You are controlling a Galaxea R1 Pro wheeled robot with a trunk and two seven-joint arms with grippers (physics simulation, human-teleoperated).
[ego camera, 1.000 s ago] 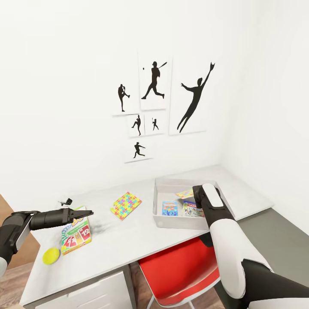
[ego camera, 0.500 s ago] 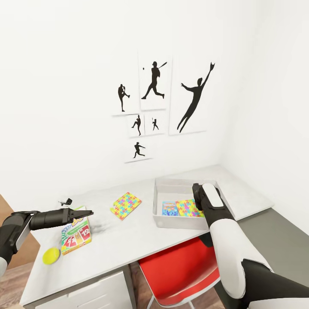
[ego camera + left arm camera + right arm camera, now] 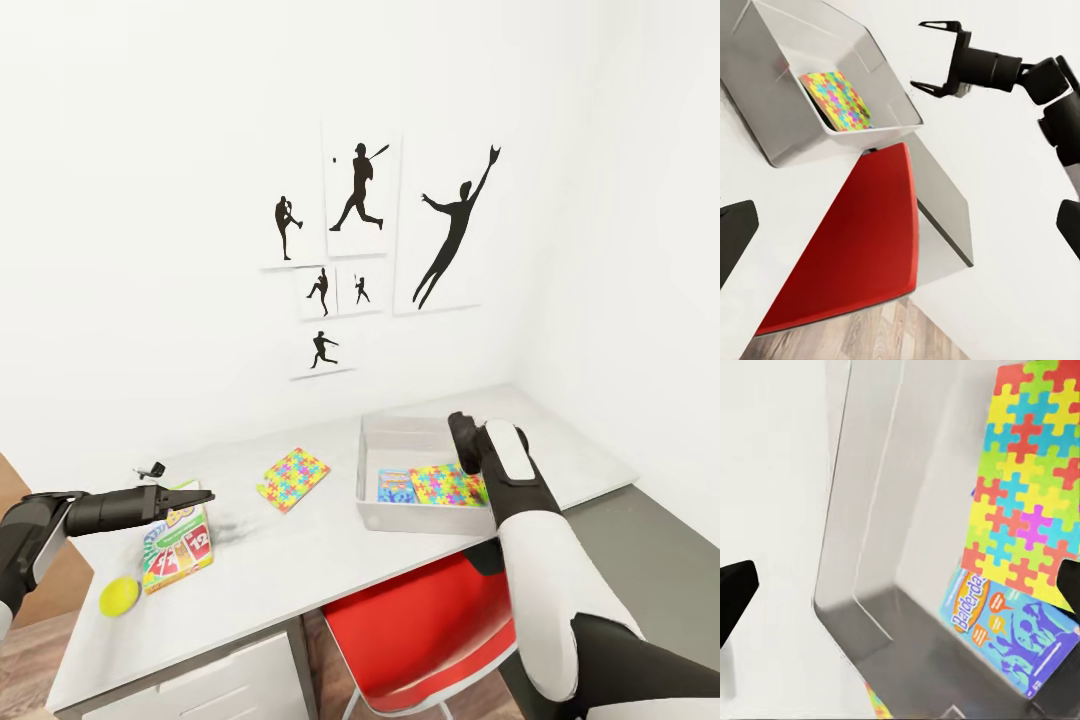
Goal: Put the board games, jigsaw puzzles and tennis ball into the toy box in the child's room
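On the table (image 3: 300, 560), the toy box (image 3: 372, 470) at centre right holds a jigsaw puzzle (image 3: 445, 484) lying beside a board game (image 3: 394, 486), a second jigsaw puzzle (image 3: 292, 477) lies left of it, and the SKIP BO box (image 3: 178, 550) and tennis ball (image 3: 118, 596) sit lower left.

White walls (image 3: 150, 200) meet in a corner at the right, evenly lit with soft shadows. On the far wall hangs a cluster of black baseball-player silhouette prints (image 3: 360, 190), the largest a leaping catcher (image 3: 455, 230) at the right. Below them runs a long pale table (image 3: 300, 560) with a white drawer unit (image 3: 220, 690) under its left end. A red chair (image 3: 420, 630) is tucked beneath the middle. To the right sits a lower dark grey-topped unit (image 3: 650, 550). Wood-plank floor (image 3: 40, 660) shows at lower left
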